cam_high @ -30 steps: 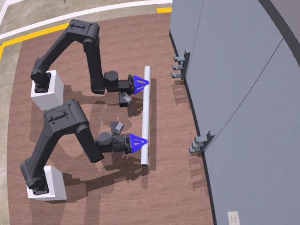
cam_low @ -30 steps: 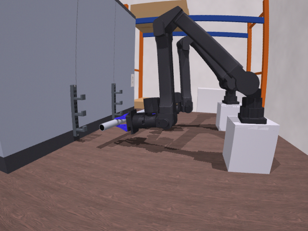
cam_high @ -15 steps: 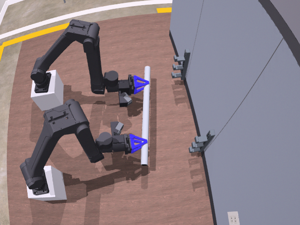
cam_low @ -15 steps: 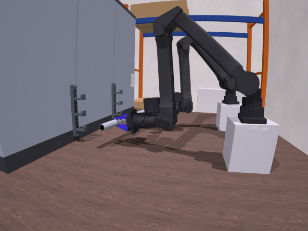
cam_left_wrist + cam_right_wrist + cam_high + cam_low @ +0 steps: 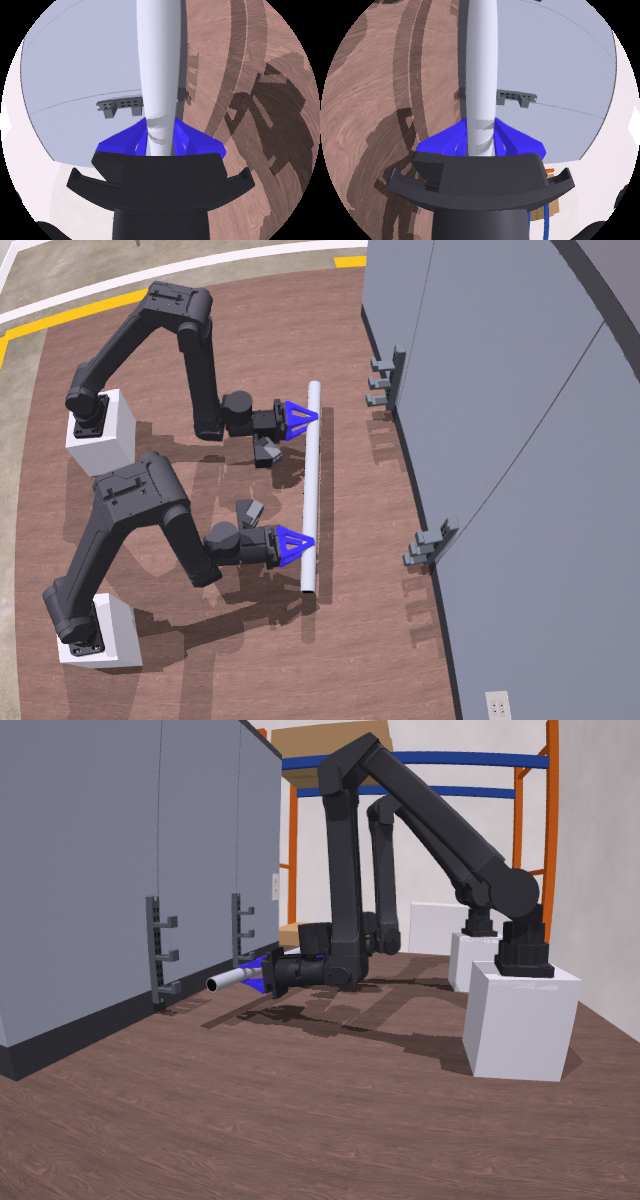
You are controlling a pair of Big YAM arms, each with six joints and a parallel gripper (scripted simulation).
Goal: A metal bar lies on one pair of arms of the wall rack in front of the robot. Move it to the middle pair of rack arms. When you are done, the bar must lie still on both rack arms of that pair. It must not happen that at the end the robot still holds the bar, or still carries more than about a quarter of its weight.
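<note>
The metal bar [image 5: 310,482] [image 5: 226,979] [image 5: 159,60] [image 5: 482,60] is a long pale tube, held above the floor in front of the wall rack, off all its arms. My left gripper [image 5: 316,416] [image 5: 160,121] is shut on it near one end. My right gripper [image 5: 312,541] [image 5: 481,131] is shut on it near the other end. The rack has two upright rails [image 5: 399,375] [image 5: 153,942], each with three hooked arms. The middle arms, left one [image 5: 379,382] [image 5: 168,956] and right one [image 5: 421,548] [image 5: 247,933], carry nothing. The right gripper is mostly hidden in the exterior view.
The grey wall [image 5: 516,472] [image 5: 77,875] stands behind the rack, with a gap between the bar and the rack arms. Upper and lower rack arms stick out above and below the middle ones. White pedestals [image 5: 100,457] [image 5: 519,1030] carry the two arms.
</note>
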